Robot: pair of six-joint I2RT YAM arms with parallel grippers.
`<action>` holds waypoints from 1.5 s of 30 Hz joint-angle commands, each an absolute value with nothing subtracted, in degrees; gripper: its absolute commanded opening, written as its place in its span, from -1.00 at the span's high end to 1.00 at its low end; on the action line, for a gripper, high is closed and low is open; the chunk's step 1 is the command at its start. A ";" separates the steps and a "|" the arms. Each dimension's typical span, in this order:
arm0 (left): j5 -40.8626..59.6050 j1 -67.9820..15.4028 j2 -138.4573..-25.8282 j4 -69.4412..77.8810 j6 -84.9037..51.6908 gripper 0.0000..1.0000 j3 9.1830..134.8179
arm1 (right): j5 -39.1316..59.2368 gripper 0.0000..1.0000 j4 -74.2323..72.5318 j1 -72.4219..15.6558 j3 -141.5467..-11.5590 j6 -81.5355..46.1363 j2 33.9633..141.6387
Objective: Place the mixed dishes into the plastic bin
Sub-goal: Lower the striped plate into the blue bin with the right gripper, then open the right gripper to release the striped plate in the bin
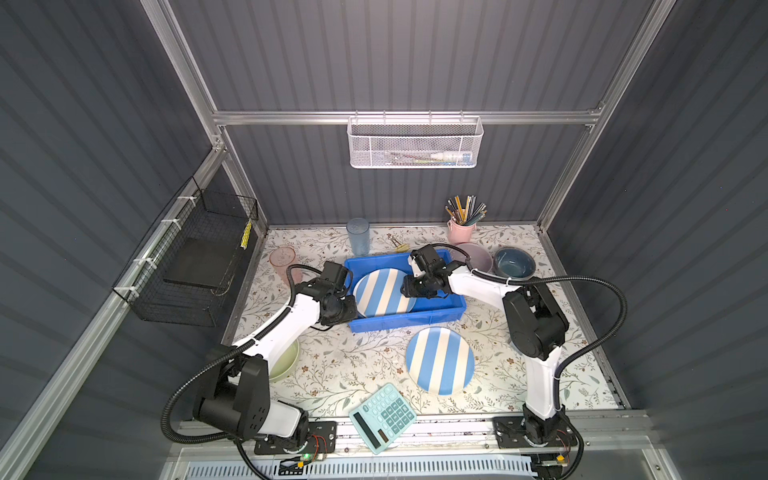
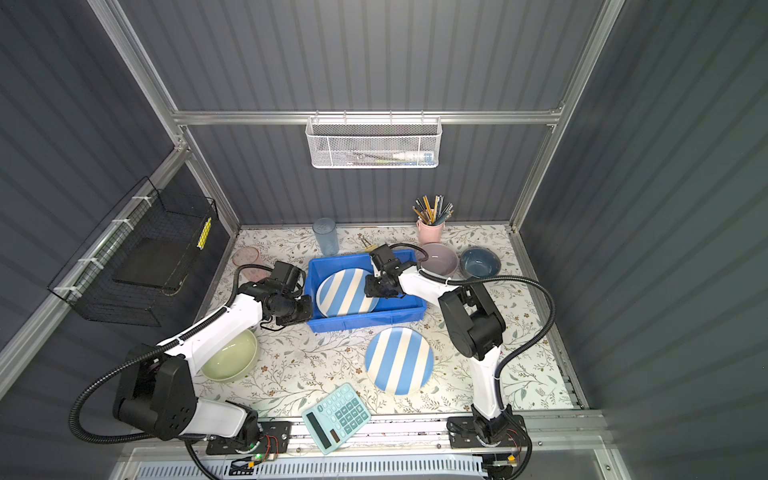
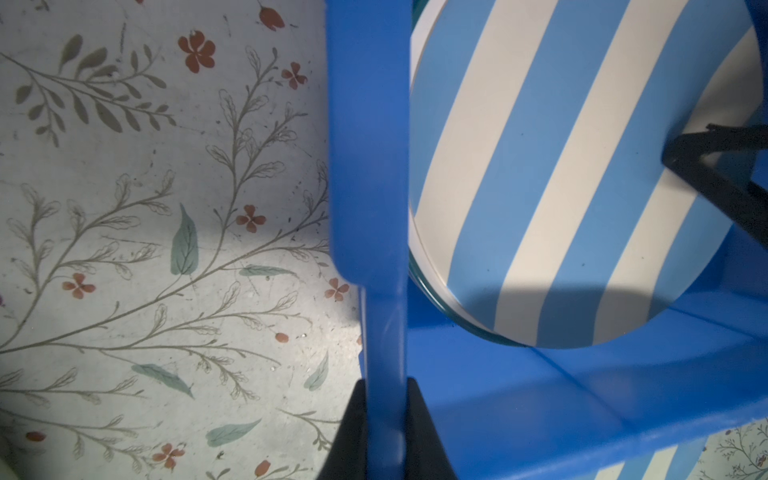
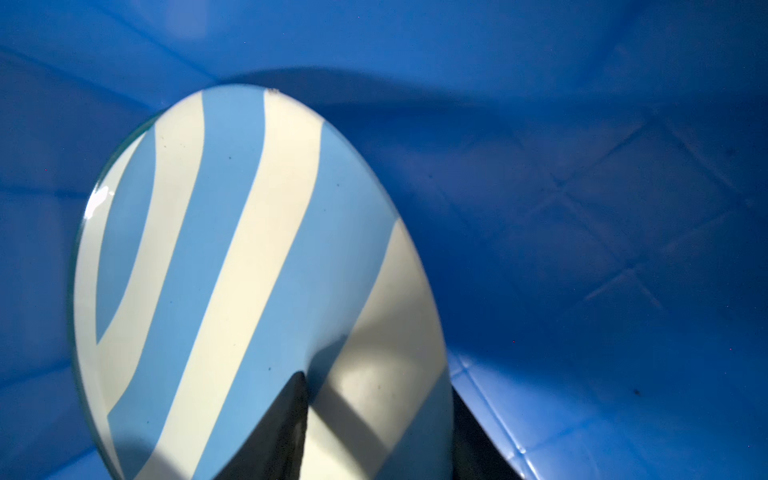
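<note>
In both top views, a shallow bright-blue rectangular plastic bin (image 1: pixel 405 322) (image 2: pixel 365 322) sits mid-table on a floral tablecloth (image 1: pixel 353 365). A round blue-and-white striped plate (image 1: pixel 384 293) (image 2: pixel 347 292) lies inside the bin, towards its left end. The left gripper (image 1: pixel 352 309) is at the bin's left wall and the right gripper (image 1: pixel 409 291) reaches in over the striped plate's right edge. A second striped plate (image 1: pixel 439 360) lies on the cloth just in front of the bin, with a mint-green calculator (image 1: pixel 383 417) nearer the front edge. A pale-green bowl (image 2: pixel 230 357) sits partly under the left arm. A translucent blue tumbler (image 1: pixel 358 236) and a translucent pink tumbler (image 1: pixel 283 259) stand behind and to the left of the bin. A pink bowl (image 1: pixel 478 255) and a dark-blue bowl (image 1: pixel 514 262) stand to its right, behind the right arm. In the left wrist view, the left gripper (image 3: pixel 386 382) is clamped on the bin's wall (image 3: pixel 365 166), one black finger on each side, with the striped plate (image 3: pixel 561 166) inside. In the right wrist view, the right gripper (image 4: pixel 378 386) stands partly spread across the striped plate's (image 4: pixel 249 270) rim. One finger is over the striped face and the other is beyond the edge, neither visibly pressing, and the bin's floor (image 4: pixel 582 208) lies behind.
</note>
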State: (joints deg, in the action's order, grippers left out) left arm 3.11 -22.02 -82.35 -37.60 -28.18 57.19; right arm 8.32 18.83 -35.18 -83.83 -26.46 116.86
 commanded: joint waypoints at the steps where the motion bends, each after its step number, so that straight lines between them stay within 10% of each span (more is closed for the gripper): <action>1: 5.79 -21.97 -82.90 -35.24 -29.09 0.75 55.56 | 7.08 0.01 20.78 -36.30 -86.03 -25.00 117.85; 30: 6.31 -21.97 -82.84 -34.81 -29.20 0.75 55.47 | 1.76 -0.60 28.15 -38.51 -91.62 -23.19 120.85; 45: 6.50 -21.97 -83.15 -35.16 -28.96 0.75 56.31 | -0.56 -0.56 31.64 -38.75 -94.31 -22.74 121.28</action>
